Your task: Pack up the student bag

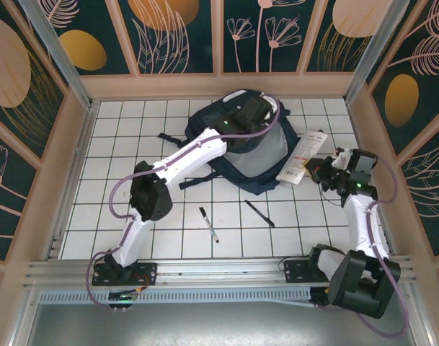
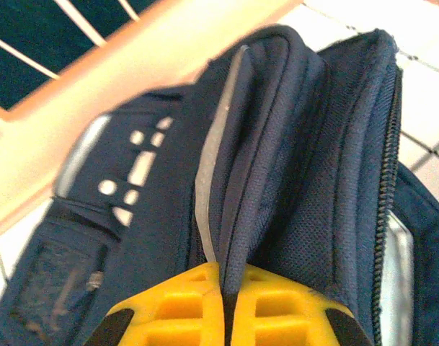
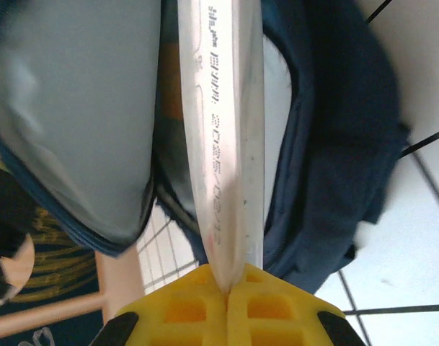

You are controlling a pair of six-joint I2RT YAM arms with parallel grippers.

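Top external view: clamping the left hand [image 2: 223,288] on a fold of the student bag [image 1: 256,173], likely to prop its mouth open; pinching a flat white packet [image 1: 302,155] edge-on in the right hand [image 3: 228,285], bag opening directly ahead, ready for sliding in

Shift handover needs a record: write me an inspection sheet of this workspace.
Surface: white tiled table.
Job's things: navy bag at far centre; white packet at its right edge.
Clutter: two pens lying apart on the near tiles.
Grippers: left pincer shut on bag fabric; right pincer shut on the packet.
Cables: purple cables run along both arms.
Surroundings: floral walls on three sides.
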